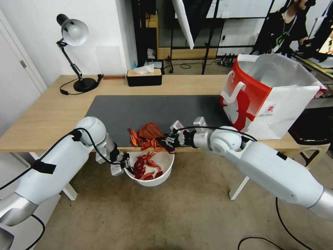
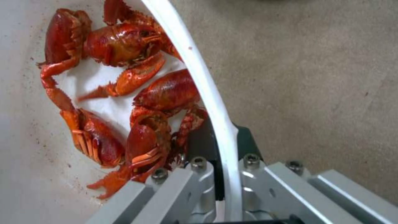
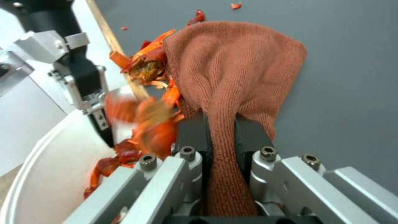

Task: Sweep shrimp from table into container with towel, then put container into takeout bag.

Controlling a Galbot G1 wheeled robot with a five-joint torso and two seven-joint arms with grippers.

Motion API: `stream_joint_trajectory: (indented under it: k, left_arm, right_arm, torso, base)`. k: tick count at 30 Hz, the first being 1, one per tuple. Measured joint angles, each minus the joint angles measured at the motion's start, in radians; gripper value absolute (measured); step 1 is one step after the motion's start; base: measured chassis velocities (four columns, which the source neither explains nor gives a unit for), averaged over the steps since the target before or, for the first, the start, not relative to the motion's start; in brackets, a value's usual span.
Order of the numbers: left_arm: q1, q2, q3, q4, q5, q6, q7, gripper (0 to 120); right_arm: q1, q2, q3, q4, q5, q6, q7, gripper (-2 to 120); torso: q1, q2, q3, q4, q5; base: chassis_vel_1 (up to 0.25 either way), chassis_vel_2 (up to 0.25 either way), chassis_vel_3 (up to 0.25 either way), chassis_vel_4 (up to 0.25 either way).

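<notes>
Right now the right end effector (image 3: 222,130) is clamped on the towel (image 3: 232,68) at the desk (image 1: 45,114) edge, pushing shrimp (image 1: 144,143) off; the left end effector (image 1: 125,166) pinches the container (image 1: 163,177) rim below. Beside them stands the takeout bag (image 1: 277,104).

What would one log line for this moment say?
left gripper: shut on container rim, below table edge | right gripper: shut on towel | shrimp: some on edge, some in container
</notes>
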Motion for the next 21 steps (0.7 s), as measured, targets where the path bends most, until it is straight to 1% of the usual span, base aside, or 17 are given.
stream_joint_trajectory:
  k: [11,21]
  left_arm:
    - [0.003,-0.001,-0.001,0.0,0.002,0.0,0.0,0]
    - [0.006,-0.004,-0.002,0.0,0.003,0.0,0.0,0]
  right_arm:
    - [-0.033,-0.044,0.02,0.064,0.015,-0.001,0.007,8]
    - [-0.068,-0.085,0.086,0.121,0.042,0.001,0.009,8]
  torso:
    - [0.0,0.0,0.0,0.0001,0.0]
    - [0.0,0.0,0.0,0.0,0.0]
  base:
    - [0.0,0.0,0.0,0.0]
    - [0.0,0.0,0.0,0.0]
